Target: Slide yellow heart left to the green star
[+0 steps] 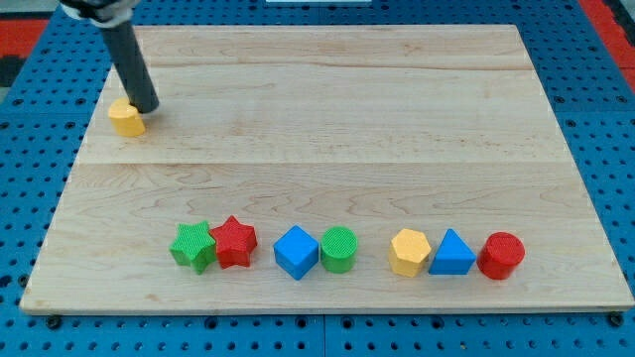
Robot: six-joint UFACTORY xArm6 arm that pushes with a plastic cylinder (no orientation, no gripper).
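Here, in the camera view, my tip (149,107) touches the yellow heart (126,118) on its upper right side, near the surface's (347,119) top-left corner. The tool is a bare rod, holding nothing. The green star (192,246) sits well apart, below. Pushing seems underway; next likely needs repositioning above the heart to drive it downward.

My tip (147,105) touches the yellow heart (125,118) at its upper right, near the bench's (327,119) top-left corner. Well apart, the bottom row reads left to right: green star (192,246) touching red star (235,241), blue cube (296,252), green cylinder (338,249), yellow hexagon (409,252), blue triangle (452,254), red cylinder (501,255).
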